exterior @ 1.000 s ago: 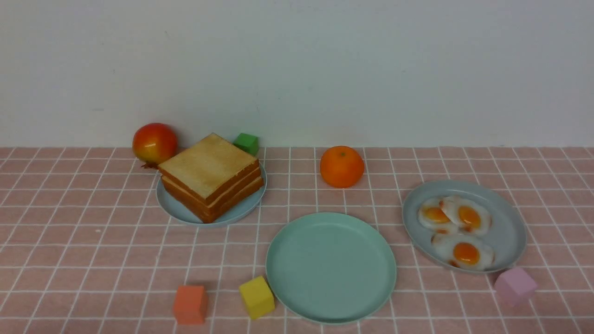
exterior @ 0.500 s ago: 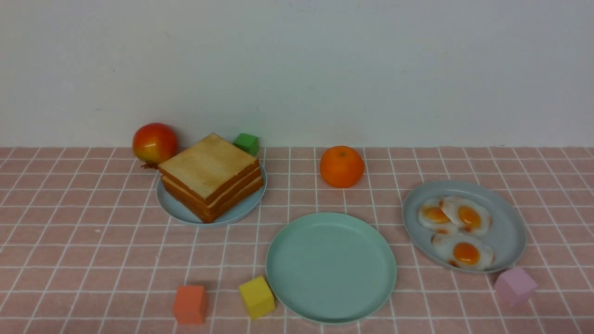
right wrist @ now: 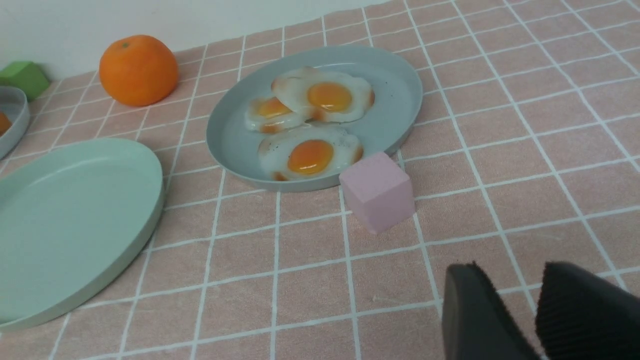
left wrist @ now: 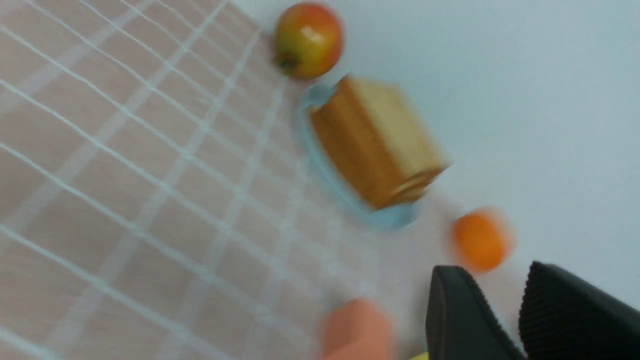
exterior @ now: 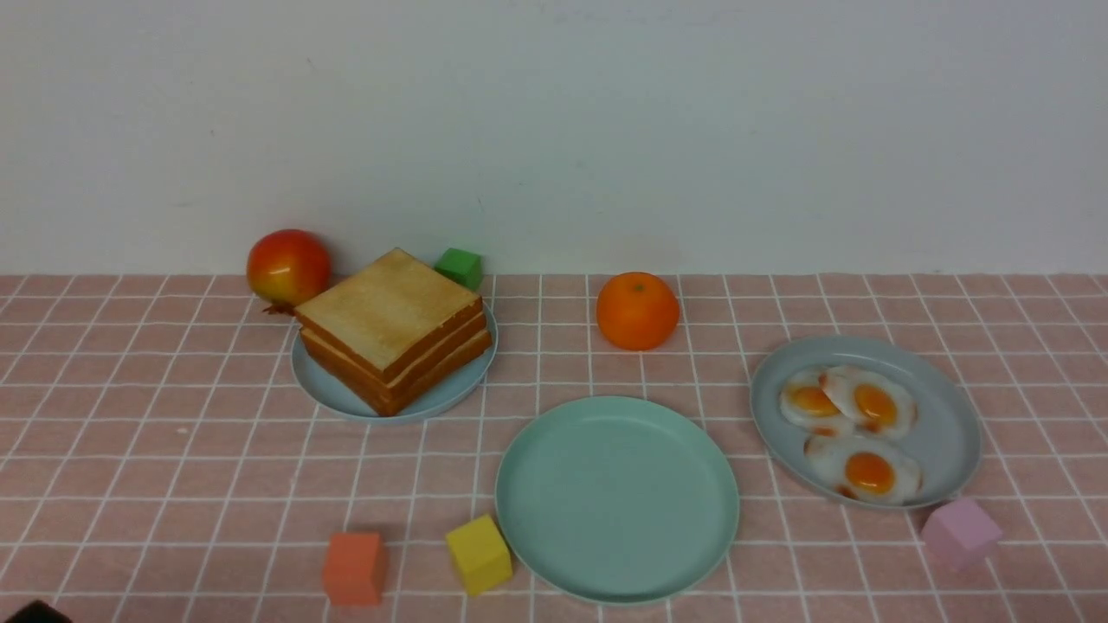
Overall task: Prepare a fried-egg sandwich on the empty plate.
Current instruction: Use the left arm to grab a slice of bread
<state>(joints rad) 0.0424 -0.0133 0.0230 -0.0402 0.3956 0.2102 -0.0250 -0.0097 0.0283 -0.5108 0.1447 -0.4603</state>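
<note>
One mint-green plate (exterior: 618,497) sits bare at the near middle of the table (exterior: 130,433). A yellow cube (exterior: 478,554) is just beside its left rim.

Behind it to the left, three toast slices (exterior: 389,324) are stacked on one blue-grey plate (exterior: 346,400). To the right, three fried eggs (exterior: 853,433) overlap on a second blue-grey plate (exterior: 948,407).

Further out I count one red-yellow apple (exterior: 288,266) and one orange (exterior: 638,310) by the wall. There are four cubes in all: the yellow one, a green cube (exterior: 459,266) behind the toast, a coral cube (exterior: 354,567) and a pink cube (exterior: 961,532) against the egg plate's near edge.

The right claw (right wrist: 510,280) hangs low over the near table, level and facing forward. Its jaws are slightly parted and hold nothing. The pink cube is just ahead of it, and the mint plate is off to its left.

The left claw (left wrist: 497,285) is rolled over at a slant and its picture is blurred. Its jaws are likewise a little apart and empty, with the coral cube close by and the toast well ahead.
</note>
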